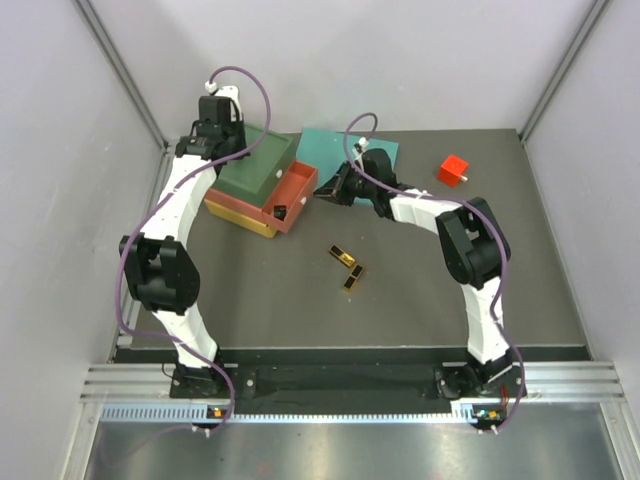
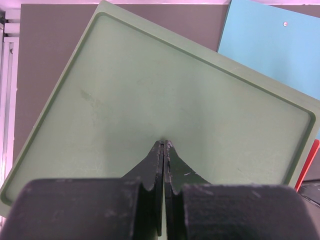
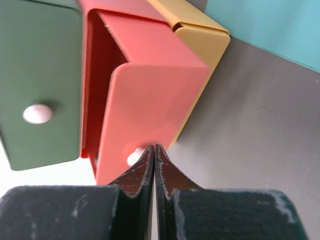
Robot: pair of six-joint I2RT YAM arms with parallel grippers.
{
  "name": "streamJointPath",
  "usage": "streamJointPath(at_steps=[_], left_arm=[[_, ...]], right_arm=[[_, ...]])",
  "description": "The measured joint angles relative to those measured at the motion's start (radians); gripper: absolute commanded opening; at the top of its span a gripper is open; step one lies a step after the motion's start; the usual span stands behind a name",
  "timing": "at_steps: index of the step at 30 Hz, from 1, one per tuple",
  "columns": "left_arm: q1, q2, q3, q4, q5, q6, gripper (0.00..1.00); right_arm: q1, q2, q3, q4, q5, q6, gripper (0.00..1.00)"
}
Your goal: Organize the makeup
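Note:
Two black-and-gold rectangular cases (image 1: 340, 254) (image 1: 354, 277) lie on the dark table, touching end to corner. A small dark item (image 1: 280, 211) sits in the open red drawer (image 1: 297, 190) of a drawer box; I cannot tell which cosmetic it is. The other makeup is out of view. My right gripper (image 1: 330, 190) (image 3: 154, 147) is shut and empty, its tips against the red drawer front (image 3: 150, 105), just right of its white knob (image 3: 133, 156). My left gripper (image 1: 228, 142) (image 2: 164, 143) is shut and empty, its tips at the box's green top (image 2: 150, 95).
The drawer box has a green top (image 1: 255, 160) and a yellow bottom drawer (image 1: 240, 217) (image 3: 200, 37). A green front with a white knob (image 3: 37, 113) shows left of the red drawer. A teal mat (image 1: 345, 148) (image 2: 275, 45) lies behind the box. A red cube (image 1: 453, 170) stands at the back right.

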Motion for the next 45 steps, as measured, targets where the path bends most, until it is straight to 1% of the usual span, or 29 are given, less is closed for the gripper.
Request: streamJointPath(at_steps=[5, 14, 18, 23, 25, 27, 30, 31, 32, 36, 37, 41, 45], left_arm=[[0.000, 0.000, -0.002, 0.002, 0.000, 0.000, 0.00], [0.000, -0.001, -0.003, 0.003, 0.000, 0.000, 0.00], [0.000, -0.001, -0.003, 0.003, -0.002, 0.000, 0.00], [0.000, -0.001, -0.003, 0.003, -0.009, 0.000, 0.00], [0.000, -0.001, -0.003, 0.003, -0.010, 0.000, 0.00], [0.000, -0.001, -0.004, 0.003, -0.010, 0.000, 0.00], [0.000, -0.002, -0.006, 0.006, -0.010, 0.000, 0.00], [0.000, -0.003, -0.007, 0.006, -0.010, 0.000, 0.00], [0.000, -0.003, -0.007, 0.007, -0.010, 0.000, 0.00], [0.000, -0.003, -0.008, 0.008, -0.010, 0.000, 0.00], [0.000, -0.003, -0.008, 0.008, -0.010, 0.000, 0.00], [0.000, -0.003, -0.009, 0.009, -0.010, 0.000, 0.00], [0.000, -0.006, -0.013, 0.013, -0.010, 0.000, 0.00]], right_arm=[[0.003, 0.054, 0.067, -0.006, -0.010, 0.010, 0.00], [0.052, 0.214, 0.357, -0.063, -0.048, 0.011, 0.00], [0.078, 0.276, 0.435, -0.078, -0.063, 0.024, 0.00], [0.079, 0.280, 0.428, -0.082, -0.052, 0.027, 0.01], [0.077, 0.263, 0.381, -0.053, -0.040, 0.028, 0.12], [0.071, 0.240, 0.312, -0.024, -0.043, 0.043, 0.16], [0.064, 0.225, 0.225, 0.016, -0.048, 0.072, 0.30], [0.063, 0.224, 0.197, 0.034, -0.051, 0.084, 0.36], [0.061, 0.223, 0.171, 0.049, -0.052, 0.096, 0.39], [0.060, 0.223, 0.106, 0.072, -0.060, 0.133, 0.45], [0.060, 0.223, 0.101, 0.078, -0.063, 0.143, 0.48], [0.060, 0.224, 0.100, 0.136, -0.089, 0.196, 0.48], [0.060, 0.246, 0.100, 0.261, -0.112, 0.297, 0.48]])
